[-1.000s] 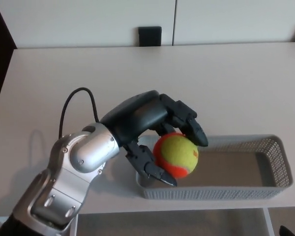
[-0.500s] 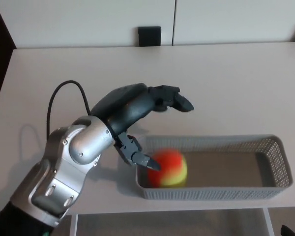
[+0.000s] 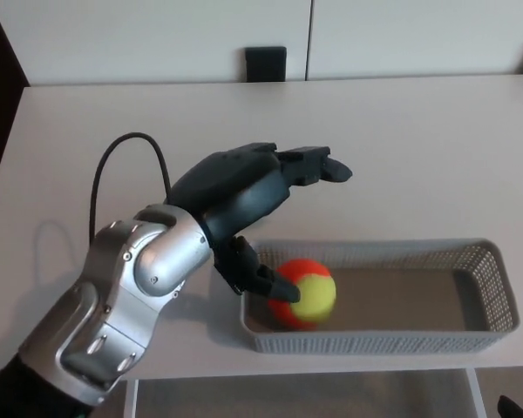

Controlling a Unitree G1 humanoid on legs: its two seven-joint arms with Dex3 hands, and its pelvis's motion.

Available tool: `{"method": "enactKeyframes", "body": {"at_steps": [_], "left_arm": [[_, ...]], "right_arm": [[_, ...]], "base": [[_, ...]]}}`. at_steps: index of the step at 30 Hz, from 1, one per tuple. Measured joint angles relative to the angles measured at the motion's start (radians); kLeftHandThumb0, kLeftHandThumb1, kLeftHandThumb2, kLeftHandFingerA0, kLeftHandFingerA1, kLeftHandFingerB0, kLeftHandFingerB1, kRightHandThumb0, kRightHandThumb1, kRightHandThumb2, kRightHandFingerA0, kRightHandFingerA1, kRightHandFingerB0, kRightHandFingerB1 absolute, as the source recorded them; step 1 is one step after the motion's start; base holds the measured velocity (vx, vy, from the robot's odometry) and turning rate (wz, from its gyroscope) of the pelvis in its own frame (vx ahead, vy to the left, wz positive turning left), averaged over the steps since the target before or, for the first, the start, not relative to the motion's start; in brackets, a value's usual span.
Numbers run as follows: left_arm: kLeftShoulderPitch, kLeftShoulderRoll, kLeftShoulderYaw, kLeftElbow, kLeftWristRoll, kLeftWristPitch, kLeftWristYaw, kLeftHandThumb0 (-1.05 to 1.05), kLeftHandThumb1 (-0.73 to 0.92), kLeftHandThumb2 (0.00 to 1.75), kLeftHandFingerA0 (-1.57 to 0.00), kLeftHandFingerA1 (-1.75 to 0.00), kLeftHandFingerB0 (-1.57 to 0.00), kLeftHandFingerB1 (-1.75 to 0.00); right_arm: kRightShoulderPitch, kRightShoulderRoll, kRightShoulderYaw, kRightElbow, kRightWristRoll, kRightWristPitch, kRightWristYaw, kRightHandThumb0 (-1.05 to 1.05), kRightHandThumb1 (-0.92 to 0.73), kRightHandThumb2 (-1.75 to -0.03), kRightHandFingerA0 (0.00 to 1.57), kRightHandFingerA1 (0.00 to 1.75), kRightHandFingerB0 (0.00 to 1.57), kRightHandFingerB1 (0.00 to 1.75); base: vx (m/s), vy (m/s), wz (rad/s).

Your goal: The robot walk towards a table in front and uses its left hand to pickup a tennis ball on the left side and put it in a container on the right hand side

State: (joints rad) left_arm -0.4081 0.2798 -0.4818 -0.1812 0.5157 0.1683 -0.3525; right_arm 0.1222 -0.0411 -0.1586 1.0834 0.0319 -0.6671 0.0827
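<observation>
Tennis ball (image 3: 307, 292) in container (image 3: 492, 277); left robot hand (image 3: 244, 196) empty above it.
Ball, yellow and orange, lies on the floor of the grey mesh container at its left end, near the table's (image 3: 418, 139) front edge. The hand hovers over that end, fingers (image 3: 318, 164) spread apart, holding nothing. Thumb tip sits just beside the ball; contact unclear. A black cable (image 3: 113, 152) loops off the wrist.

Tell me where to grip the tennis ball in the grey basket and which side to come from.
Likely best from straight above, closing across the widest part of the tennis ball. Being round, it offers no better side, but it lies low at the left end of the basket, where the mesh walls block a level approach.
</observation>
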Motion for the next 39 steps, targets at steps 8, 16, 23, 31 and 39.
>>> {"method": "enactKeyframes", "body": {"at_steps": [8,16,23,31,39], "left_arm": [[0.023,0.071,0.244,-0.249,-0.077,0.004,-0.040,-0.37,-0.13,0.69,-0.08,-0.60,-0.15,-0.60],[0.115,0.131,0.557,-0.362,-0.186,0.004,-0.071,-0.45,-0.25,0.62,-0.03,-0.65,0.00,-0.62],[0.275,0.161,0.825,-0.347,-0.259,0.001,-0.093,-1.04,0.37,0.54,0.00,-0.94,0.00,-0.71],[0.515,0.171,1.113,-0.116,-0.320,-0.052,-0.093,-0.90,0.26,0.71,-0.01,-0.73,0.00,-0.60],[0.675,0.172,1.185,0.223,-0.337,-0.101,-0.064,-0.51,0.38,0.93,-0.08,-0.60,0.00,-0.53]], "right_arm": [[0.011,-0.002,0.004,-0.004,-0.002,0.001,-0.001,-0.78,-0.68,-0.98,0.10,0.55,0.00,0.30],[0.026,-0.002,0.013,0.001,-0.005,0.001,-0.001,-0.77,-0.69,-1.04,0.03,0.49,0.00,0.30],[0.041,-0.002,0.025,0.009,-0.008,0.001,-0.001,-0.77,-0.70,-1.04,0.03,0.49,0.00,0.30],[0.068,-0.002,0.034,0.020,-0.015,0.001,-0.001,-0.80,-0.70,-1.04,0.05,0.50,0.00,0.29],[0.086,-0.002,0.038,0.028,-0.022,0.001,-0.001,-0.72,-0.68,-1.04,0.00,0.51,0.03,0.33]], "base": [[0.00,0.000,0.00],[0.00,0.000,0.00],[0.00,0.000,0.00],[0.00,0.000,0.00],[0.00,0.000,0.00]]}}
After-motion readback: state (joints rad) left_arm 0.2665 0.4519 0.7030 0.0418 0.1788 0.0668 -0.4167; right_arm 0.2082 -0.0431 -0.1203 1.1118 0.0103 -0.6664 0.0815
